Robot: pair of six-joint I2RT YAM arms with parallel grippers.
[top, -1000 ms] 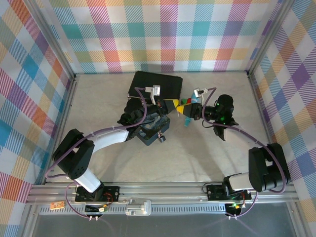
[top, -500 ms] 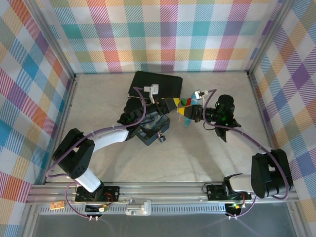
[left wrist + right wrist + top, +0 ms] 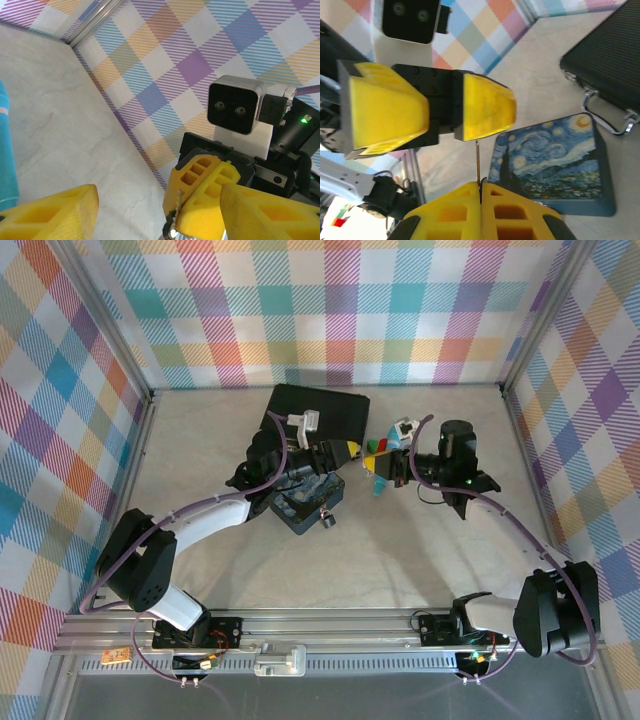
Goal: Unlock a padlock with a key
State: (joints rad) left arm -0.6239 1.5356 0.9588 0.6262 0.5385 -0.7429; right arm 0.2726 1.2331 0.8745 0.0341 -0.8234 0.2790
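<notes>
Right gripper (image 3: 481, 187) is holding the key (image 3: 478, 162), jaws clamped on it, its thin end poking out toward the left gripper (image 3: 159, 205), whose jaws are standing apart. Padlock (image 3: 328, 522) is lying on the surface (image 3: 420, 560) just beside the blue tin (image 3: 550, 165), not yet keyed. Unlocking is all still to do. No legible writing.

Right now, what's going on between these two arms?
The right gripper is shut on the thin grey metal key, pointing it at the left gripper, whose jaws stand open facing it, close to the blue starry painted tin. The tiny dark padlock lies on the table beside that tin, untouched.
</notes>
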